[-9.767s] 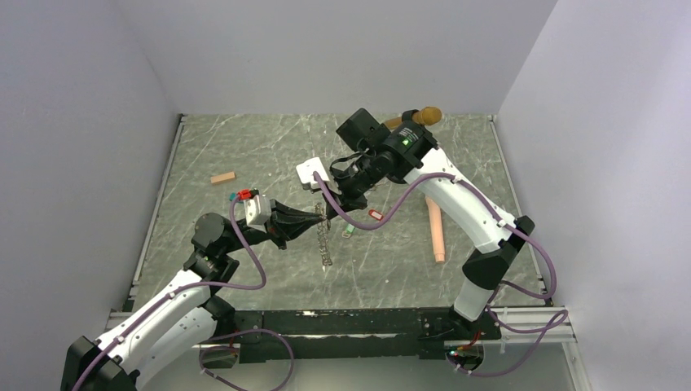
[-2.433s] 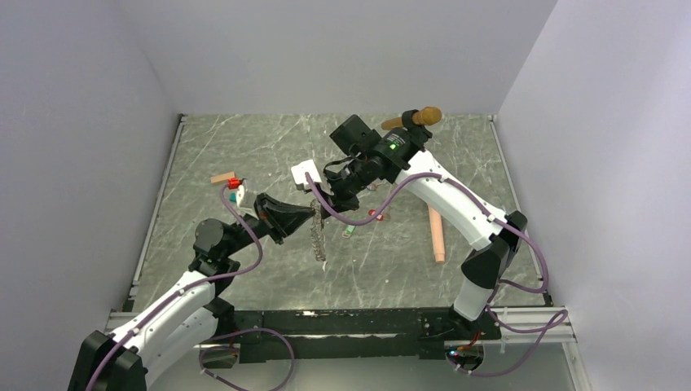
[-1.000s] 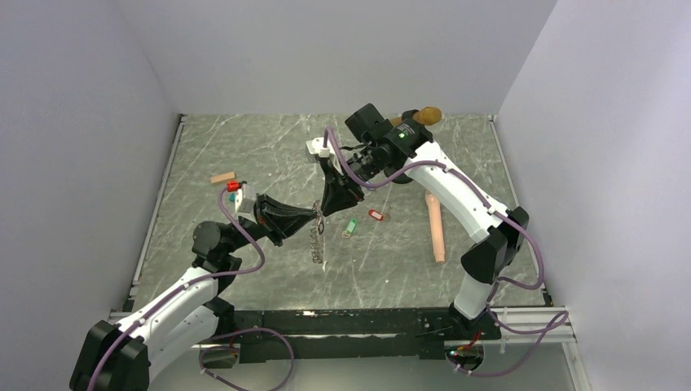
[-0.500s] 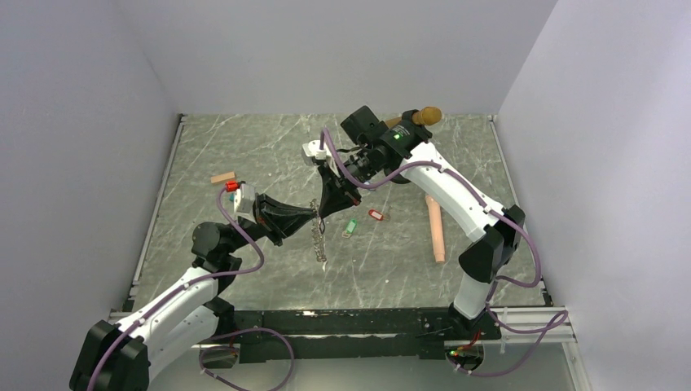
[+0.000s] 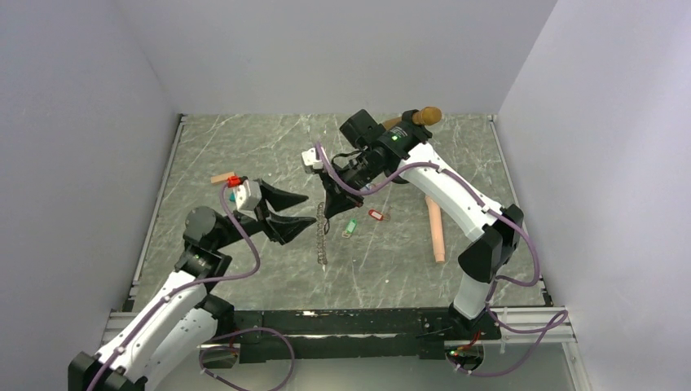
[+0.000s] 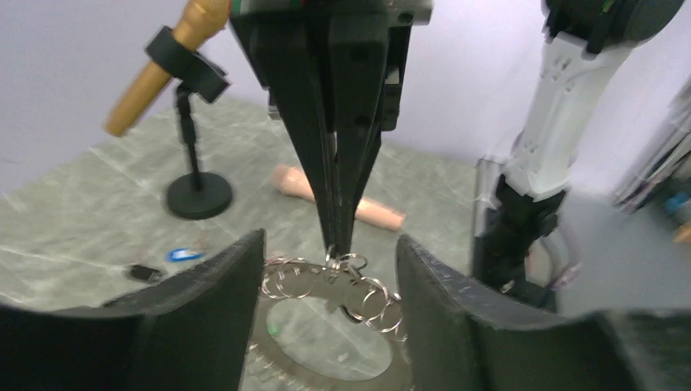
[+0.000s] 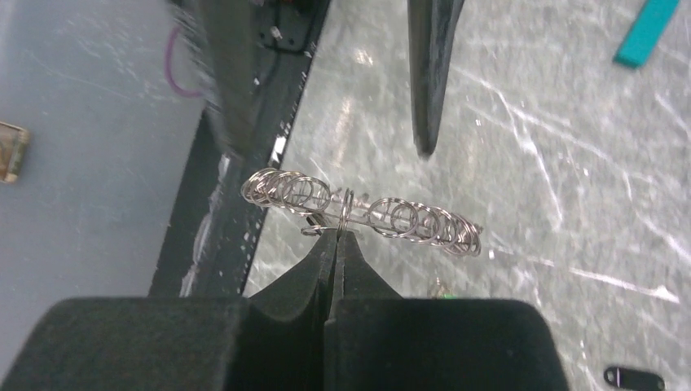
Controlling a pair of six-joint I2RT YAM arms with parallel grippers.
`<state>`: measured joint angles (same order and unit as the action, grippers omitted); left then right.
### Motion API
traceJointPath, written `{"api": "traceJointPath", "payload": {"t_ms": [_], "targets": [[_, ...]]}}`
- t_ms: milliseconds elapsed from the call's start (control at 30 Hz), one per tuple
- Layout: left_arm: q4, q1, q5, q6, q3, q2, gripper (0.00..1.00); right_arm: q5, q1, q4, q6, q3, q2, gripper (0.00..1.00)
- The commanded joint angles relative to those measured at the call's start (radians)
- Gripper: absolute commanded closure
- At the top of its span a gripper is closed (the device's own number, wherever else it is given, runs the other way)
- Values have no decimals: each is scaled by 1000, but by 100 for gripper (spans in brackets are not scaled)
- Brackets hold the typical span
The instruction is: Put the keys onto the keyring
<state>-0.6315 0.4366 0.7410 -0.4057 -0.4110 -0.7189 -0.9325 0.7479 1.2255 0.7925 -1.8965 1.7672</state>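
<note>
My right claw [image 5: 330, 212] was clenched on the keyring [image 7: 358, 213], which hung edge-on above the table [image 5: 244, 147], between the spread fingers [image 6: 216, 314] of my left claw [image 5: 308, 209]. That claw was released and gripped nothing. The green key [image 5: 350, 227] and red key [image 5: 375, 215] lay on the table near the ring. I judged I should hold the ring steady by its one pinched loop and have the free claw fetch a key by its tag. I could read no writing anywhere.
</note>
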Motion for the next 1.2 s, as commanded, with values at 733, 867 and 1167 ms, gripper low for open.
{"api": "traceJointPath", "payload": {"t_ms": [733, 867, 1167], "targets": [[608, 94, 59, 654, -378, -169, 48, 232, -30, 116, 74, -49, 19, 100], [621, 144, 2, 669, -403, -224, 56, 216, -35, 118, 77, -49, 18, 100], [585, 188, -83, 657, -421, -290, 67, 189, -45, 125, 85, -52, 16, 100]]}}
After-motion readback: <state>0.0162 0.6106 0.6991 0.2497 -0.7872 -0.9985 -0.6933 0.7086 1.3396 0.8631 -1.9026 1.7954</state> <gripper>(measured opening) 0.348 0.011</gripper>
